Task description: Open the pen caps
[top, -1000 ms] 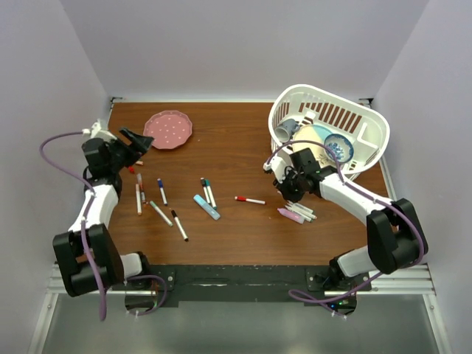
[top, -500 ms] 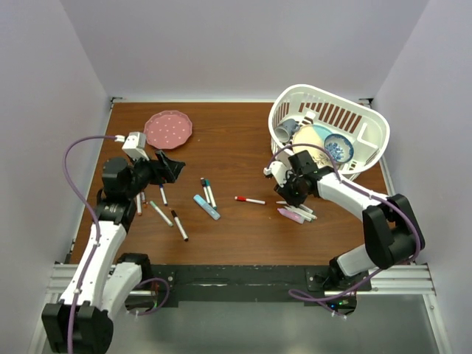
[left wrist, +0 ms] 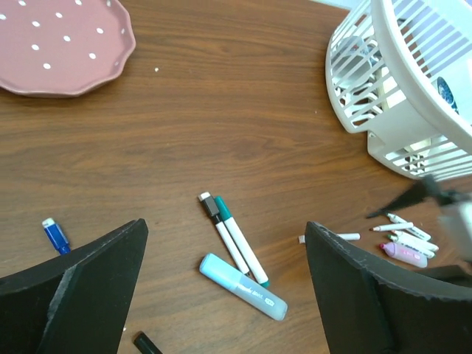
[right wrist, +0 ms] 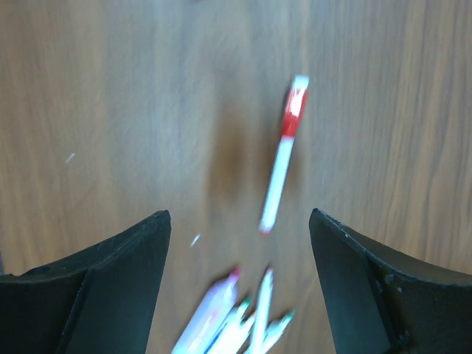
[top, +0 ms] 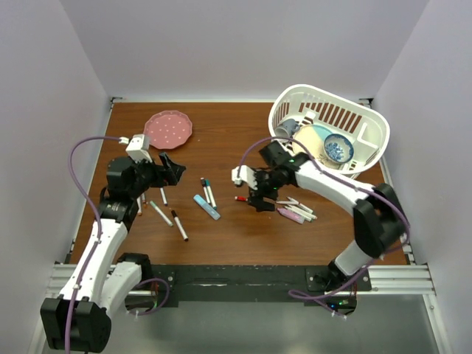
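Pink plate [left wrist: 63,44] upper left, white basket [left wrist: 383,110] upper right. Centre: two markers [left wrist: 233,248] side by side, black cap [left wrist: 211,206] and teal cap [left wrist: 224,209] on. Blue highlighter [left wrist: 243,287] just below.

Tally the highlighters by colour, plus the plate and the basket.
light blue highlighter: 1
pink highlighter: 1
pink plate: 1
white basket: 1
Total: 4

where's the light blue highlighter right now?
Top view, centre-left of the table: the light blue highlighter lies flat, just on the near side of the black- and teal-capped markers.
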Tool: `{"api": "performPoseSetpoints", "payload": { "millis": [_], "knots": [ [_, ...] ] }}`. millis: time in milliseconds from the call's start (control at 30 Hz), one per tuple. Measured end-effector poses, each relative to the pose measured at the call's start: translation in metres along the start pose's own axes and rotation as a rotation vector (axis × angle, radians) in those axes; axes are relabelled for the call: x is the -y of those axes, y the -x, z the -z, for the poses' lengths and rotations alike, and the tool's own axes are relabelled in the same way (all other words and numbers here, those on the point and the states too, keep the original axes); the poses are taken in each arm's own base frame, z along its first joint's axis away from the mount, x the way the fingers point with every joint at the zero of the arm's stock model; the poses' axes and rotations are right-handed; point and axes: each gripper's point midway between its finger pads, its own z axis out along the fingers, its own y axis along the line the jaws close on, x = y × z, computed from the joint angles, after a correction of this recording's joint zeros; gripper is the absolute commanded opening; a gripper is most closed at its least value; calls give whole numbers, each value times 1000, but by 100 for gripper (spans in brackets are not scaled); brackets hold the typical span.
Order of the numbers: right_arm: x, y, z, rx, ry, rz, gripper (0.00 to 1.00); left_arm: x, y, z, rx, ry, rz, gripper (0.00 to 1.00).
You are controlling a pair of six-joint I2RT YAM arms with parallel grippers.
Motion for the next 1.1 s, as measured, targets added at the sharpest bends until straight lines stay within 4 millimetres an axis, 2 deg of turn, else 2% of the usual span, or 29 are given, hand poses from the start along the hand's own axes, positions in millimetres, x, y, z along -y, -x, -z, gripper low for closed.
{"api": "performPoseSetpoints", "payload": {
  "millis": [67, 133, 200, 333, 367, 433, 467, 567, 600, 667, 767, 833, 967, 1033, 1100],
  "knots": [
    [14, 5, -20, -31, 9, -4, 78, 1, 4, 3, 18, 4, -5, 100],
    [23, -1, -33, -70, 6, -21, 76, 2, 8, 6, 38, 5, -11, 100],
    [25, -10, -43, -121, 4, -44, 74, 3, 11, 9, 53, 4, -16, 100],
    [25, -20, -55, -199, -7, -69, 63, 3, 11, 9, 52, 4, -16, 100],
    [24, -21, -58, -210, -5, -71, 57, 3, 10, 8, 50, 4, -15, 100],
    [23, -24, -64, -234, -3, -79, 51, 3, 9, 8, 47, 3, -14, 100],
    [25, -24, -65, -244, -10, -79, 42, 3, 9, 8, 46, 2, -14, 100],
    [30, -23, -67, -251, -26, -82, 23, 4, 8, 8, 43, -7, -15, 100],
    [32, -22, -67, -252, -33, -84, 12, 5, 8, 8, 40, -12, -14, 100],
    [34, -23, -67, -251, -41, -89, 1, 8, 6, 7, 37, -27, -7, 100],
    [33, -23, -67, -245, -47, -106, 0, 14, 0, 3, 37, -77, 22, 98],
    [30, -23, -66, -234, -52, -116, 0, 18, -13, 0, 29, -129, 87, 97],
    [9, -25, -56, -185, -1, -202, 0, 22, -66, -5, -25, -218, 332, 95],
    [-5, -14, -47, -90, 63, -279, 0, 23, -93, -4, -63, -234, 453, 95],
    [-5, -2, -34, -6, 66, -316, 0, 29, -107, -3, -88, -250, 534, 96]
  ]
}}
